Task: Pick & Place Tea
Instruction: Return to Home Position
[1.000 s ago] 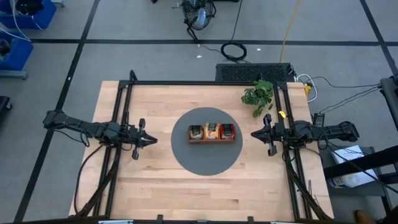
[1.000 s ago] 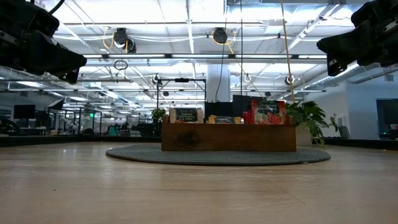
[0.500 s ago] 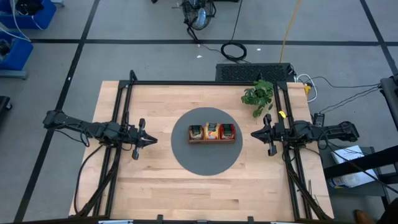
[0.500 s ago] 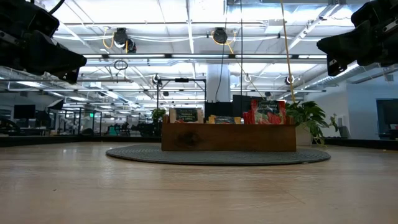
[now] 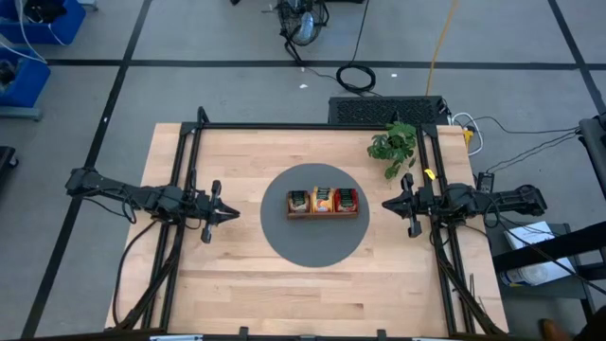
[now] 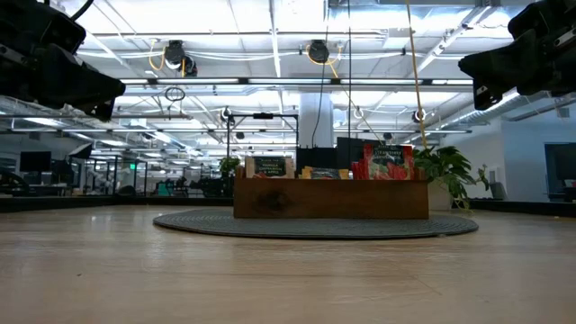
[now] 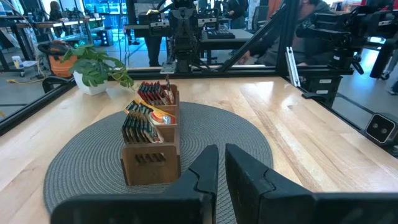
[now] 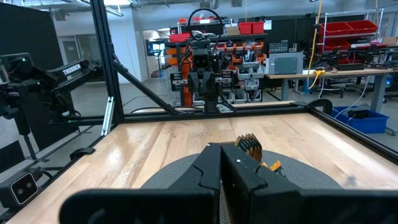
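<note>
Sitting upright in the wooden tray (image 5: 323,215), the tea sachets (image 5: 323,198) are sorted by colour. In the high view it's cream-and-green ones in the left compartment, orange-yellow in the middle, red on the right. The tray sits in the centre of a round grey mat (image 5: 284,237) in the middle of the table (image 5: 237,294).

Neither arm is touching any of it. The left gripper (image 5: 234,214) hovers over the bare wood off the mat's left edge, pointed at the tray. Its fingers are pretty much together, with just a thin slit between them, and they hold nothing. The right gripper (image 5: 386,203) mirrors it off the mat's right edge, with its fingers closed against each other and empty too.

So the tea lies between the two grippers, well apart from both — from each one to the tray it's just bare wood and mat. The only other thing nearby is a small potted plant (image 5: 393,145) at the far right of the table, near the right gripper. In the low view both arms hang in the upper corners, well above the tabletop.
</note>
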